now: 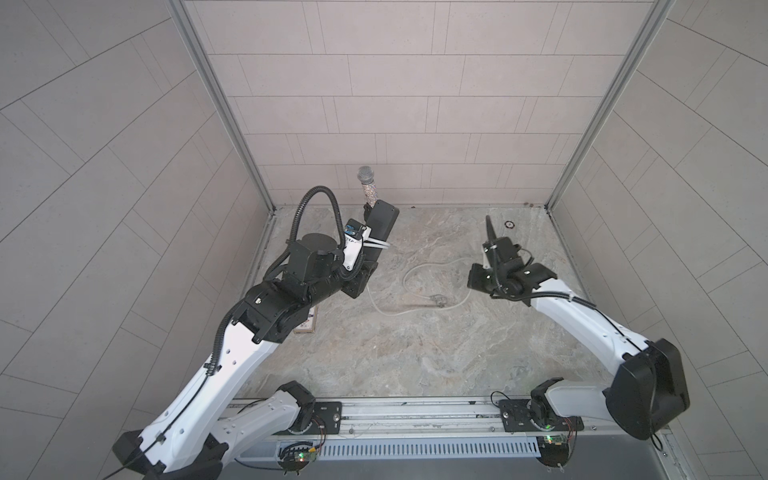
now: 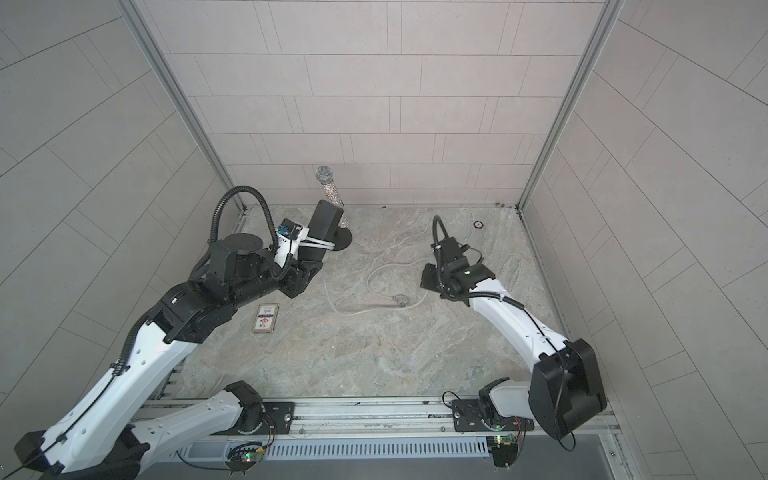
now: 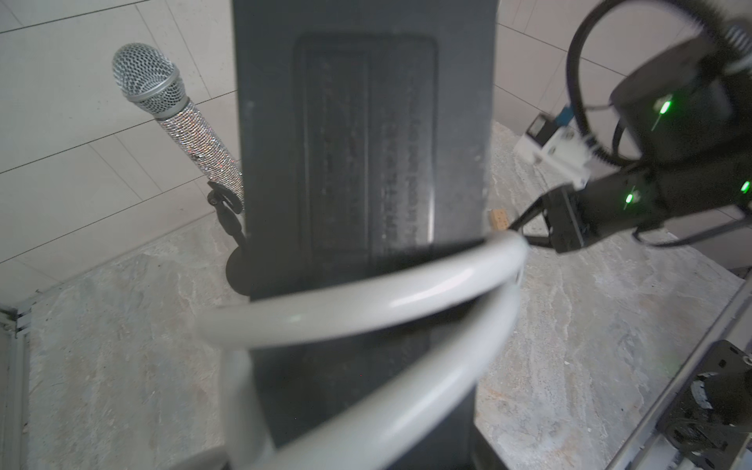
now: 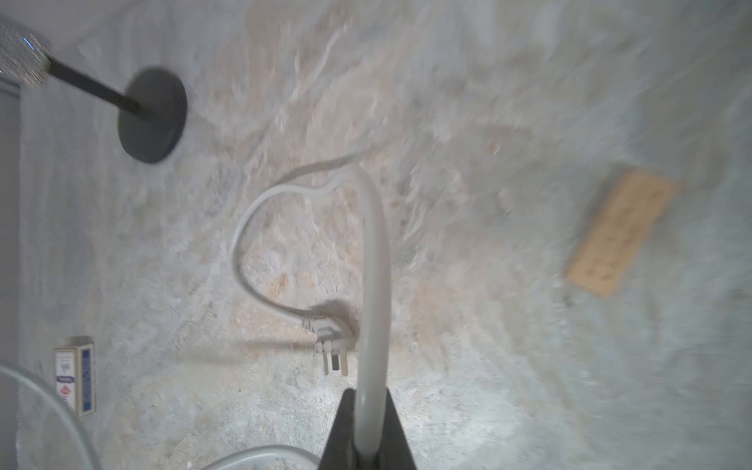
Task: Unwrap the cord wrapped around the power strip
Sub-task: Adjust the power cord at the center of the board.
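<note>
Both top views look steeply down from the near edge. Left wrist camera hugs the power strip (image 3: 366,142); right seemingly faces downward; both share the microphone stand (image 4: 152,116).

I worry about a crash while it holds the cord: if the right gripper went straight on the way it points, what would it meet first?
Probably the table just beside the plug; the right gripper, jaws shut on the cord, points down at it. Depth is unclear.

Tilted black power strip (image 1: 380,224), plain back showing, has white cord (image 3: 366,313) looped twice around it.
</note>
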`<state>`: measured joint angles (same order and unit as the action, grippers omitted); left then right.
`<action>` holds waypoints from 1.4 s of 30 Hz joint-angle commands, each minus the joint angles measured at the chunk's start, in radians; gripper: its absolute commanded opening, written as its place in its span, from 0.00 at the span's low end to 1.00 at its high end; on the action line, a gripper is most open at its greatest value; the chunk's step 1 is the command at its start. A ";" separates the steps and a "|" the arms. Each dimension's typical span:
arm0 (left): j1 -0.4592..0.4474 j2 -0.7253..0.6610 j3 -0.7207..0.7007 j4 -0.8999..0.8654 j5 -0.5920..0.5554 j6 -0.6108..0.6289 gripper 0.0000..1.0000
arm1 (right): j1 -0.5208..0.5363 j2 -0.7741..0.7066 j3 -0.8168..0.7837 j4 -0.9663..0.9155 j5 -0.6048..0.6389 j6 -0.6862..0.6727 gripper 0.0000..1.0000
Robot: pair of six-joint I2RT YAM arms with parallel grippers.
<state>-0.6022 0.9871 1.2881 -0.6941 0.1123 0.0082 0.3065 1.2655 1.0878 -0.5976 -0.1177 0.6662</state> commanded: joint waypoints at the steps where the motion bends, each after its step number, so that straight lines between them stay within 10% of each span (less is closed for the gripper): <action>1: 0.002 0.004 -0.003 0.150 0.149 -0.013 0.00 | -0.126 -0.064 0.174 -0.235 0.075 -0.141 0.00; 13: -0.069 0.142 -0.020 0.377 0.296 -0.106 0.00 | -0.310 0.157 0.681 -0.332 0.081 -0.360 0.00; 25: -0.043 -0.039 -0.298 0.276 0.057 -0.183 0.00 | 0.029 0.482 0.493 -0.080 -0.156 -0.276 0.00; 33: -0.041 -0.197 -0.440 0.234 0.111 -0.319 0.00 | 0.076 0.646 0.483 -0.109 -0.167 -0.173 0.40; 42: -0.041 -0.161 -0.406 0.330 0.317 -0.367 0.00 | 0.047 0.378 0.411 -0.217 -0.083 -0.263 0.59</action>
<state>-0.6464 0.8177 0.8417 -0.4862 0.3264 -0.3119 0.3527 1.7798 1.5200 -0.7467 -0.2554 0.4461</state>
